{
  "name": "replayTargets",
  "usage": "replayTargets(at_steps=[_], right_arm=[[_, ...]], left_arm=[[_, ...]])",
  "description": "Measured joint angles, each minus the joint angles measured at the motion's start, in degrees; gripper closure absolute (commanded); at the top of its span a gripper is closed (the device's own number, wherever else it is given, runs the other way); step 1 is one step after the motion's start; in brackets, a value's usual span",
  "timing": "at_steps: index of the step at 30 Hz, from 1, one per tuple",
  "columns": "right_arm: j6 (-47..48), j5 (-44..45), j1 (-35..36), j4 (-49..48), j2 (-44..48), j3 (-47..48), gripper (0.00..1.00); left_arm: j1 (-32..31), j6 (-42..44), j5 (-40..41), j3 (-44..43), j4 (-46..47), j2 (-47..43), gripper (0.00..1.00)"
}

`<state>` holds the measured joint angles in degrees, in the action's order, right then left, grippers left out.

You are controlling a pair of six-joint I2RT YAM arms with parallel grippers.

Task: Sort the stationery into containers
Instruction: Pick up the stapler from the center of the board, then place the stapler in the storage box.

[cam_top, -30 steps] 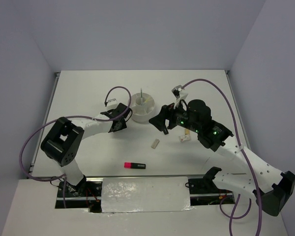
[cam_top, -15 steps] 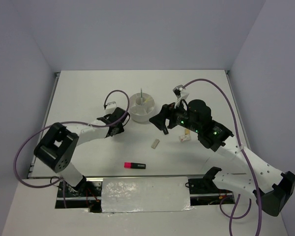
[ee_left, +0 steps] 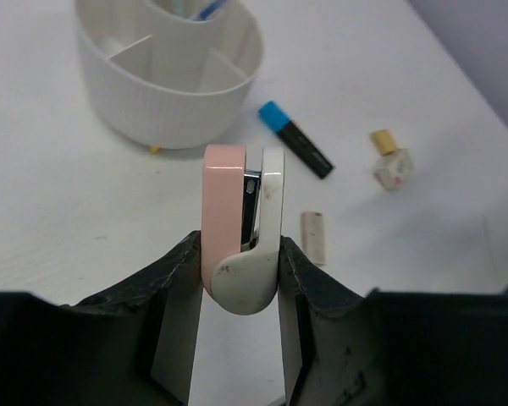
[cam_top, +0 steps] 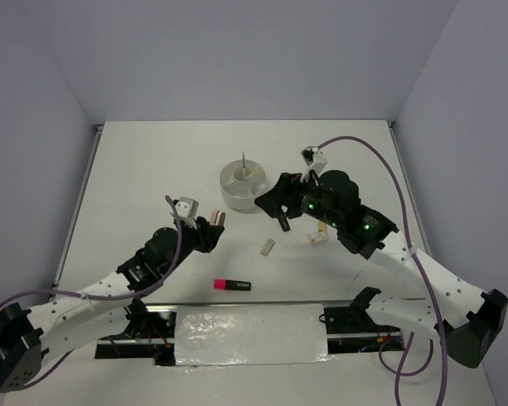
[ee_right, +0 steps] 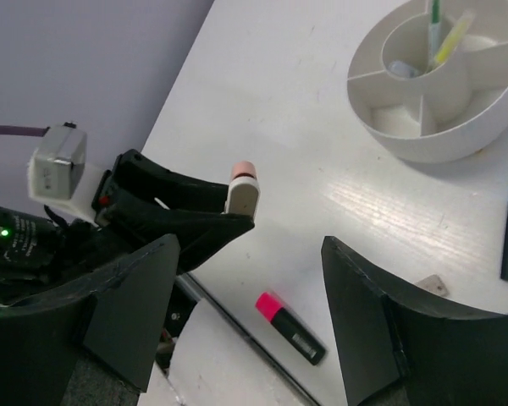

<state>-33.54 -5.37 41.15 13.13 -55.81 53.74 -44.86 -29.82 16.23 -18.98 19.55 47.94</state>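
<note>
Pink-and-white stapler (ee_left: 237,203): pinched upright between the left fingers (ee_left: 176,292), pink half on the left in the wrist view, with metal showing in the slit. Its lower end shows between the fingers.
Left hand (ee_left: 240,251): closed on the stapler, on the near side of the cup and apart from it.
Right hand (ee_right: 247,249): spread wide with nothing between its fingers, just right of the cup in the top view.
Cup (ee_right: 432,150): white, round and divided. A green pen (ee_right: 433,25) and a yellow stick (ee_right: 454,38) stand in its middle well, beside a small pale thing too blurred to name.
Blue highlighter (ee_left: 296,150): lies right of the cup. The right arm covers it from above, and the right wrist view cuts it off at the edge.
Eraser (ee_left: 315,238): tan, flat on the surface (cam_top: 152,161) between the hands. A right finger half covers it in the right wrist view.
Pink highlighter (cam_top: 233,285): alone near the front edge.
Capped piece (ee_left: 389,161): white with a yellow top, beyond the eraser. Its kind is unclear.
</note>
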Motion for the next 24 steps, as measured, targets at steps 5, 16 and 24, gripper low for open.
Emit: replayTargets(at_steps=[5,16,24], right_arm=[[-2.91,3.08,4.92,1.01,-4.26,1.84,0.27],[-6.27,9.44,13.40,1.57,-12.20,5.05,0.40],[-6.38,9.09,14.78,1.01,-15.82,6.69,0.55]], left_arm=[[-1.03,4.44,-9.05,1.51,4.81,-3.85,1.00],[-3.41,7.65,-16.24,1.49,6.62,-8.04,1.00],[-3.65,8.70,-16.61,1.49,6.64,-8.83,1.00]])
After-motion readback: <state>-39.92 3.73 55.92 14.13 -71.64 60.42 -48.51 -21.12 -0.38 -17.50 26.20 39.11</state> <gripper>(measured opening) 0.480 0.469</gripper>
